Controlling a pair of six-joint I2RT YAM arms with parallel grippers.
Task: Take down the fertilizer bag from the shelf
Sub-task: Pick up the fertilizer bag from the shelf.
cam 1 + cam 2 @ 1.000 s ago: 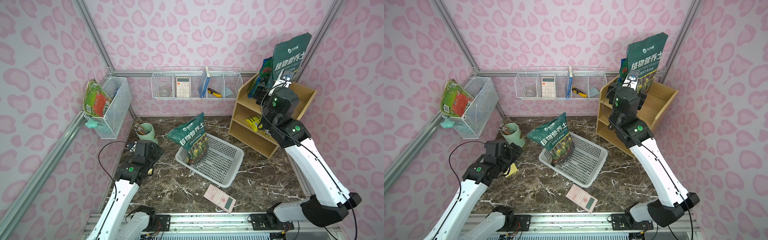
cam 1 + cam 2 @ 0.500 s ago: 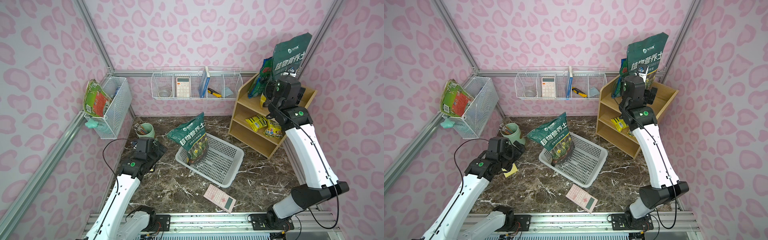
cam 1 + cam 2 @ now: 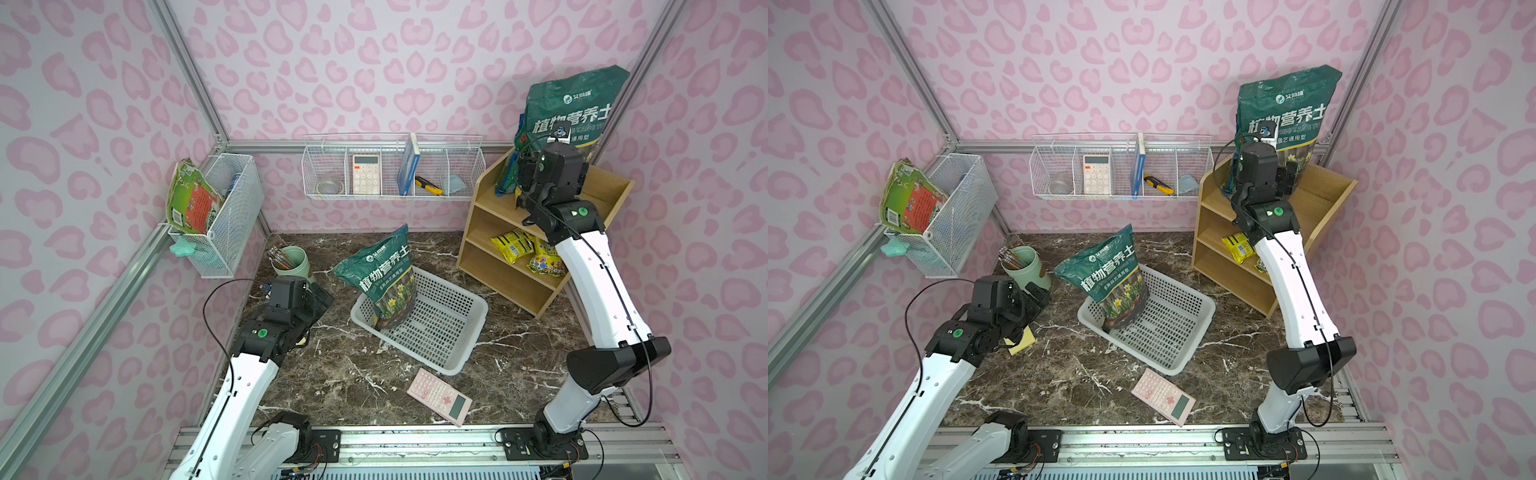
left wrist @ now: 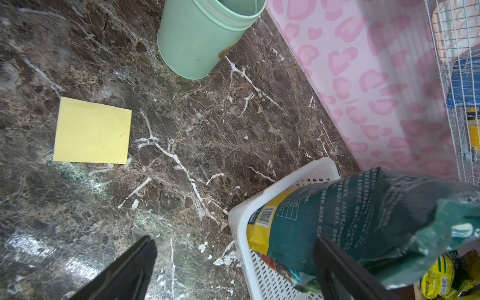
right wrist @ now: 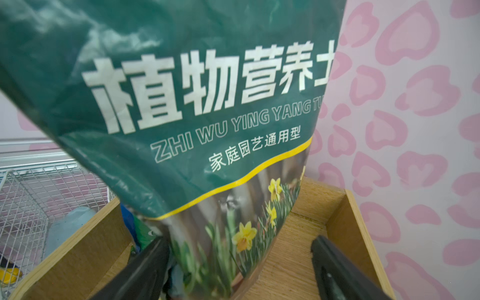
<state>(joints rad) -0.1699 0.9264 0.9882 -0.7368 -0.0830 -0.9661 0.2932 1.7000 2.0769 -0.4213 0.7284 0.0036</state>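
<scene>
right pincer (image 5: 239,244) wide, straddling base of fertilizer bag (image 5: 207,117) standing on shelf (image 5: 340,220) top tier, far right; low pinch on slack film may slip or topple it.

So in the last second the right gripper (image 5: 240,242) has moved over the shelf (image 3: 614,195) and down a little, toward 12 o'clock in both top views. It's now at the top tier, with its jaws spread either side of the foot of the fertilizer bag (image 3: 575,106). The arm's elbow lifted and drifted toward 9 o'clock as well, so the arm stands a lot more upright, and the yellow packets (image 3: 513,247) on the middle tier show more fully now that it isn't in front of them.
</scene>
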